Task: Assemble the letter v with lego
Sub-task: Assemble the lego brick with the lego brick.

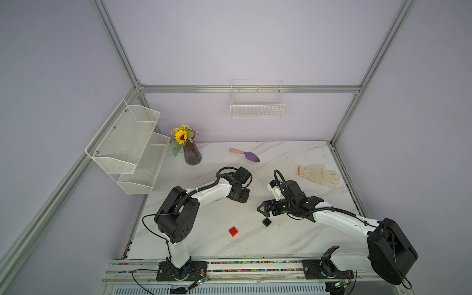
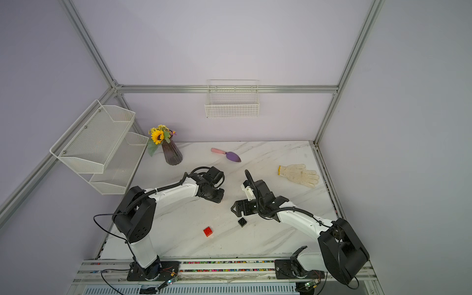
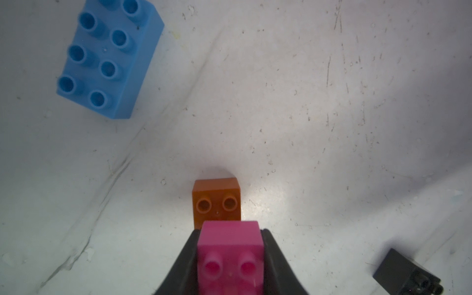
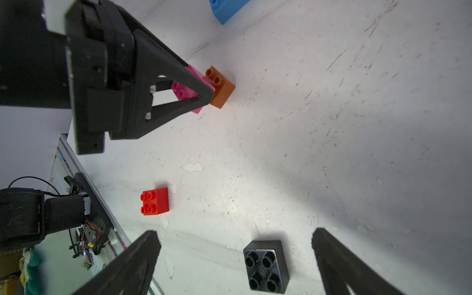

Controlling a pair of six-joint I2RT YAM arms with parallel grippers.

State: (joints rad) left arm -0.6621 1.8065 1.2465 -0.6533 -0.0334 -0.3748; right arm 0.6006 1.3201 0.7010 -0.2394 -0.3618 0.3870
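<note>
A white marble-patterned table (image 1: 204,245) is seen from above, with two robot arms reaching in from its near edge. At far left a two-tier wire shelf (image 1: 127,143) hangs on the frame, and a dark vase (image 1: 192,154) of sunflowers stands at the back corner. The left hand (image 3: 231,235) is hidden under its own wrist in both top views. Its wrist view shows it closed narrowly on a pink brick (image 3: 229,258), studs up, with one finger on each side. The pink brick overlaps an orange brick (image 3: 216,199) on the table and leaves two orange studs bare; whether the two are pressed together cannot be told. A long blue brick (image 3: 109,58) lies flat, studs up, well apart from them. Its long axis slants across the line of the hand, and its far end is cut off by the picture edge. Toward the middle a red brick (image 1: 233,231) sits alone near the front, studs up. Behind it a pink-handled purple trowel (image 1: 245,154) lies with its blade pointing right. A black brick (image 1: 267,221) rests, studs up, just in front of the right hand (image 1: 263,210), whose fingers stand wide apart and hold nothing. In the right wrist view the brick shows between them with a gap at each side. At far right lies a white knit glove (image 1: 319,175), fingers pointing right.
</note>
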